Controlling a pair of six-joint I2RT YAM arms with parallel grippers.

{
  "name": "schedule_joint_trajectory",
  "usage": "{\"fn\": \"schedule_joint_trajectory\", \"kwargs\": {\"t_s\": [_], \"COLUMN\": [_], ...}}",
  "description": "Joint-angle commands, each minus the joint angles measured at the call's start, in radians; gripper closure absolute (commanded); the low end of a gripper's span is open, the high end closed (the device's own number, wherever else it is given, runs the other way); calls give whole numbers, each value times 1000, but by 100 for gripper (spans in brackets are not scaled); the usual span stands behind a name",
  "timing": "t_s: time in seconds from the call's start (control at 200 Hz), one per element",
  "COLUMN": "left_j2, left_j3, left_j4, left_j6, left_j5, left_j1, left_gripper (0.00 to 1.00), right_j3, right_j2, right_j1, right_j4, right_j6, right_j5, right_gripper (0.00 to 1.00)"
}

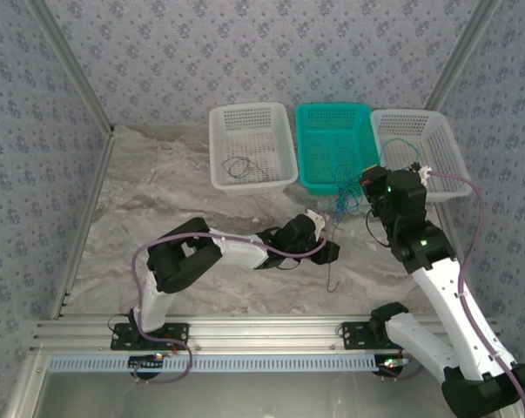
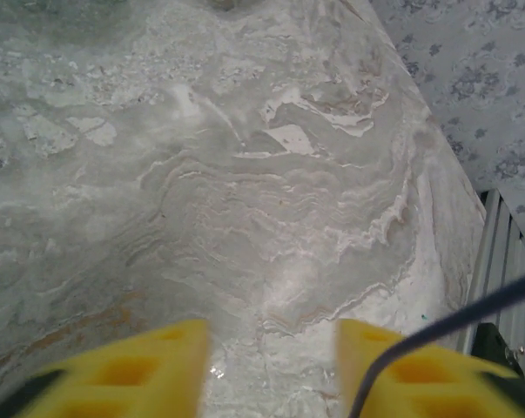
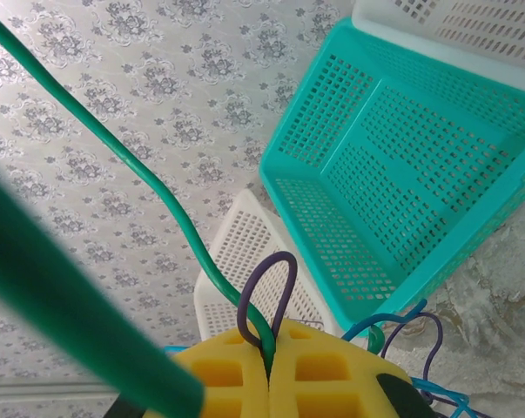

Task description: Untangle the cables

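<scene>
1. The left-hand white perforated plastic basket holds one loose dark cable, well apart from the rest.
2. The left fingers, yellow blocks, stand partly apart low over the grey marbled surface with nothing between them. A dark strand crosses in front of one, so closing here could miss it.
3. The cables, a thin blue, green and dark wad, hang before the teal plastic basket, with one strand trailing down to the surface.
4. The right fingers are pressed together on green and purple-dark strands. Pulling hard could tighten knots or slip them free.
</scene>
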Motion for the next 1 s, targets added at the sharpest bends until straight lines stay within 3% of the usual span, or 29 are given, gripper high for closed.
{"fn": "schedule_joint_trajectory", "kwargs": {"t_s": [0.0, 0.065, 0.26, 0.37, 0.625, 0.815, 0.894, 0.954, 0.999], "left_j2": [-18, -51, -204, -389, -776, -835, -810, -788, -773], "left_j3": [-6, -54, -249, -349, -331, -286, -260, -248, -238], "left_j4": [-2, 9, 62, -30, -500, -549, -539, -526, -523], "left_j6": [-35, -43, -87, -55, 107, 166, 155, 141, 138], "left_j5": [-17, -25, -54, -126, -344, -286, -231, -216, -204], "left_j1": [0, 7, 69, 118, 212, 246, 244, 238, 234], "left_gripper": [83, 100, 100, 100, 100, 100, 100, 100, 100], "right_j3": [32, 24, -31, -73, -347, -654, -678, -620, -562], "right_j2": [-15, -22, -64, -100, -158, -74, -63, -88, -124], "right_j1": [-22, -67, -284, -349, -307, -181, -152, -125, -102], "right_j4": [-20, -48, -101, -138, -134, 47, 166, 109, 45], "right_j6": [-2, -9, -22, -54, -66, -17, -131, -220, -293], "right_j5": [54, 49, -54, -97, -223, -233, -324, -300, -262], "right_gripper": [100, 100, 100, 100, 100, 100, 64, 28, 11]}}
